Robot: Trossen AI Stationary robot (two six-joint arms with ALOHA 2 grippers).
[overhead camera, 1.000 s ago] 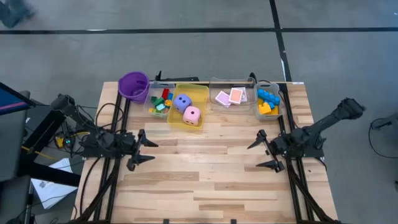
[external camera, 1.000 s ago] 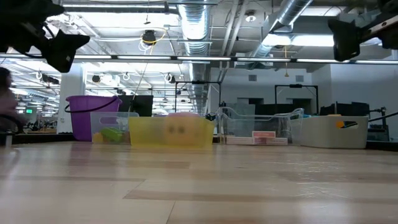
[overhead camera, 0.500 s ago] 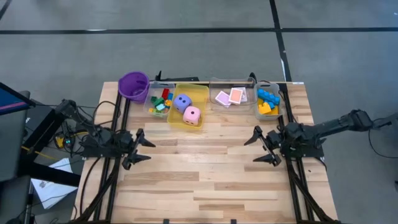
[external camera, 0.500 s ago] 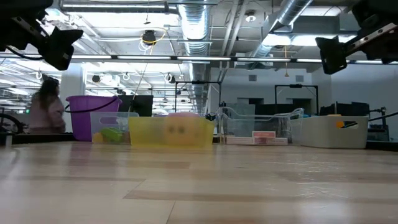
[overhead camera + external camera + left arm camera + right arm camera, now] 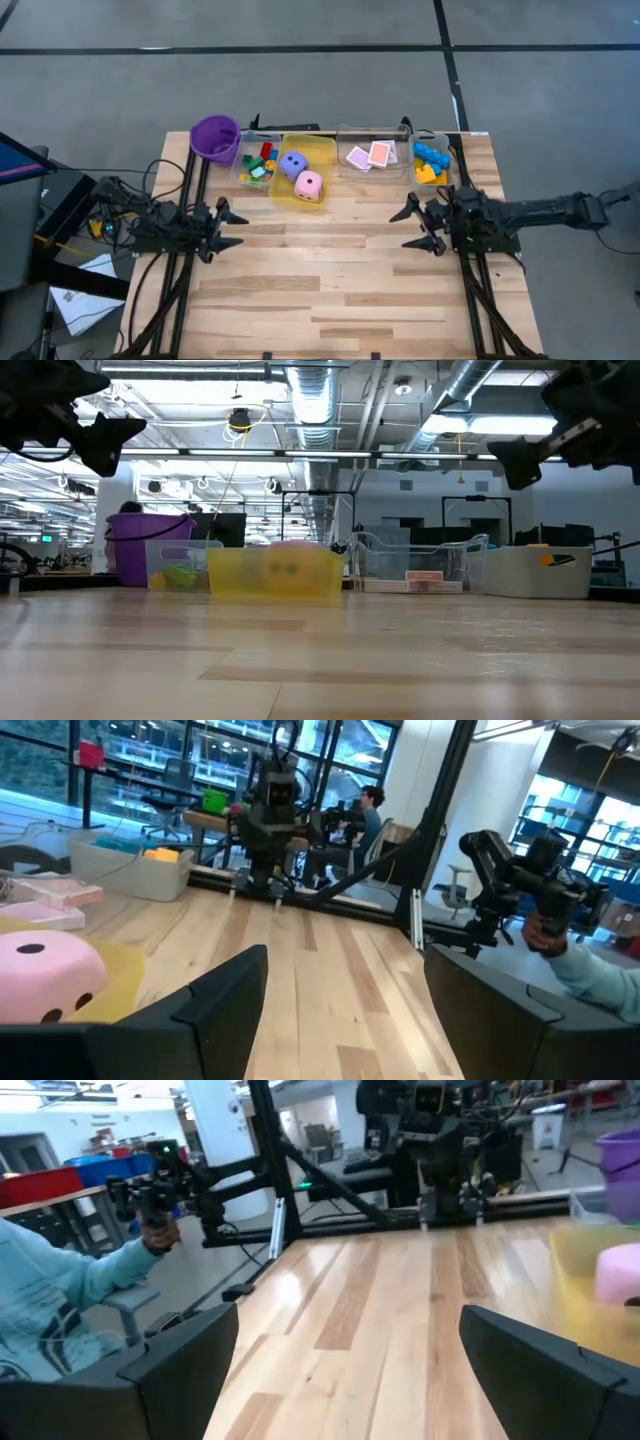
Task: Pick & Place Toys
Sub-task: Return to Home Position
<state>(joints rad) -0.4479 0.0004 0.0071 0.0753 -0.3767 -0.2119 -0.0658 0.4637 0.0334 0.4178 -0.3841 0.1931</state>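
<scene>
- Both claws have drifted slightly toward the far edge: my left claw is partly open and my right claw gapes wide.
- Bare light wooden table lies open between them.

The high camera was mounted overhead and looked straight down on the whole table and the surrounding floor. The low camera sat at board height by the near edge, facing level toward the containers along the far edge and the room beyond. The left wrist camera faced across the table toward the right arm. The right wrist camera faced back toward the left arm. All four views took in the yellow bin. Both wrist views showed the pink die.
</scene>
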